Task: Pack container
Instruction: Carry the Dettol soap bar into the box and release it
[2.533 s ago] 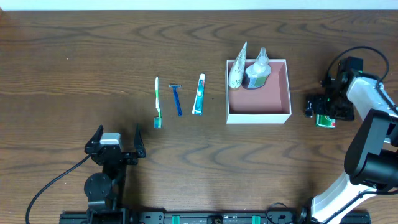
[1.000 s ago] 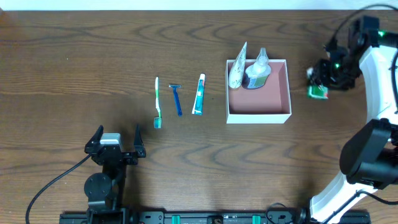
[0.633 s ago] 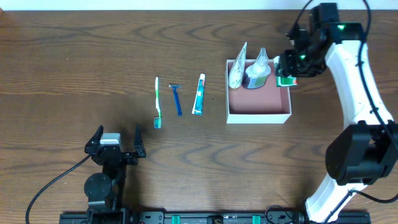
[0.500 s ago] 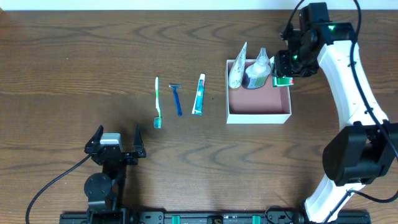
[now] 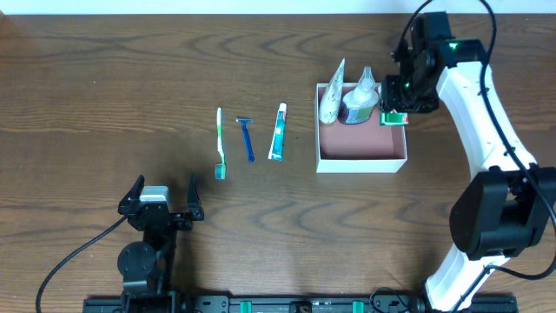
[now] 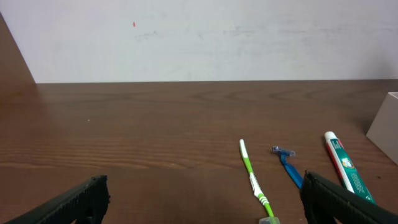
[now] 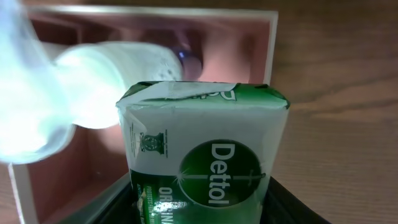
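The container (image 5: 363,155) is a square white-walled box with a dusty-pink inside, right of centre in the overhead view. A clear bottle (image 5: 359,100) and a white tube (image 5: 331,96) lean in its far part. My right gripper (image 5: 395,115) is half open and opening around a green-and-white Dettol packet (image 7: 205,162) and holds it over the container's far right corner (image 7: 268,37). My left gripper (image 5: 161,198) is open and empty near the front left edge. A green toothbrush (image 5: 220,143), a blue razor (image 5: 248,137) and a toothpaste tube (image 5: 277,131) lie in a row left of the container.
In the left wrist view the toothbrush (image 6: 254,180), the razor (image 6: 287,164) and the toothpaste (image 6: 345,171) lie ahead on the wood table, with a white wall behind. The container's corner (image 6: 385,124) shows at the right edge.
My right arm has carried the packet from the table right of the container, up and leftward, to above the container's far right corner. The left arm has not moved.
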